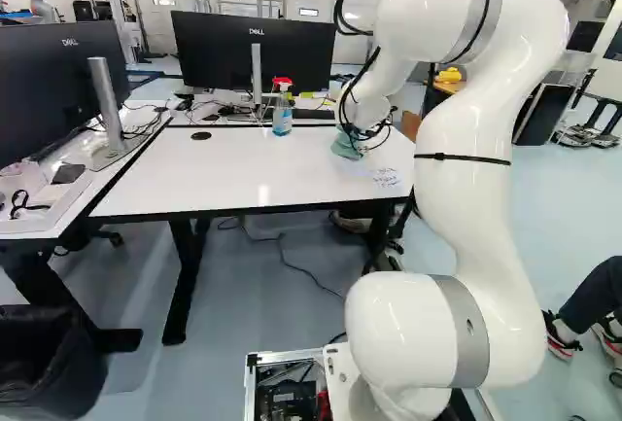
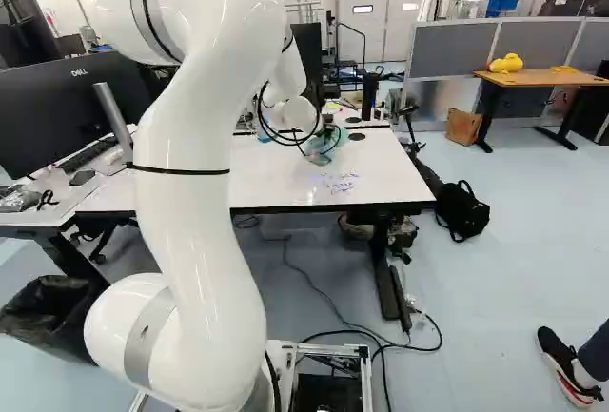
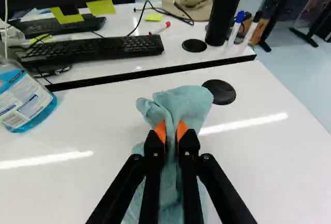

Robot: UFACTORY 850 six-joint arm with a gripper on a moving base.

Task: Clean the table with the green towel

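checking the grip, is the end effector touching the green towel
Touching. The wrist view shows the end effector shut on the green towel, its orange pads pressing from both sides, cloth bunched between them.

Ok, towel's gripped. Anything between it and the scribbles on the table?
Nothing visible: both base views show only tabletop between the towel and the scribbles. The bottle stands on the towel's other side in the left base view.

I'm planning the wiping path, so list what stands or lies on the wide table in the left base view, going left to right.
Round black cap → spray bottle → towel, gripped in the jaws → handwriting.
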